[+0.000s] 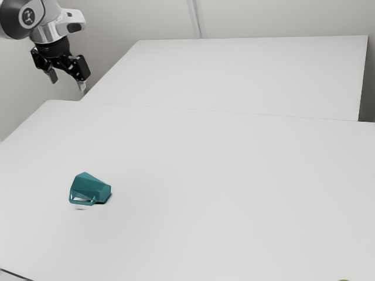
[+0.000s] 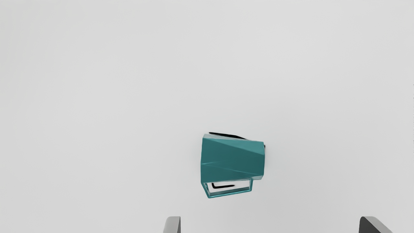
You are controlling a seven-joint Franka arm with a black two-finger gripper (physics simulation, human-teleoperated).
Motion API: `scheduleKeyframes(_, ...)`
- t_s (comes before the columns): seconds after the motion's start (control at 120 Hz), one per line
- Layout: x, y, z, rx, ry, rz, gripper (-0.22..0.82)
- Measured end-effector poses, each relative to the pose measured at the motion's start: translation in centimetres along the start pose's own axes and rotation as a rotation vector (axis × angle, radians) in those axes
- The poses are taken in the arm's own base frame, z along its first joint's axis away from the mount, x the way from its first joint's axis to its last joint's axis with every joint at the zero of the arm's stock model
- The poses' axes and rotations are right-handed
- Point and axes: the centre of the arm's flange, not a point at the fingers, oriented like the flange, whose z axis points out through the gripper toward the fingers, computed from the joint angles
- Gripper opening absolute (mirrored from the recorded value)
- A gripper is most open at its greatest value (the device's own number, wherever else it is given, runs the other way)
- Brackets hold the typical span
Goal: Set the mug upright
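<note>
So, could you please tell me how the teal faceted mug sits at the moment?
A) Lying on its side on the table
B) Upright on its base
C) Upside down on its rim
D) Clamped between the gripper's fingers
A: the teal faceted mug lies on its side on the white table, its handle sticking out sideways, while the open gripper is clear of it.

The white arm (image 1: pixel 57 27) comes in from the exterior view's upper left, its black gripper (image 1: pixel 68 82) pointing downward. The jaws stand open and wide apart, each ending in a grey tip (image 2: pixel 172 225).
</note>
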Motion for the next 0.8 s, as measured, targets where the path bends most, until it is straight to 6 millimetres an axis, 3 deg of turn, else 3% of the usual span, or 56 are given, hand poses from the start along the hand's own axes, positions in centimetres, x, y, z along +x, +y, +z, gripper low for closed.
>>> scheduleKeyframes(0.208, 0.4, 0.1, 0.3, -0.008, 0.023, 0.013, 0.60)
scheduleKeyframes(0.342, 0.4, -2.0, 1.9, -0.037, 0.022, -0.028, 0.60)
scheduleKeyframes(0.408, -0.6, -4.9, 4.8, -0.108, -0.023, -0.106, 0.60)
scheduleKeyframes(0.558, -3.7, -11.0, 13.6, -0.311, -0.151, -0.313, 0.60)
scheduleKeyframes(0.692, -4.1, -14.2, 21.5, -0.466, -0.249, -0.449, 0.60)
scheduleKeyframes(0.8, -4.8, -16.1, 26.4, -0.554, -0.317, -0.527, 0.60)
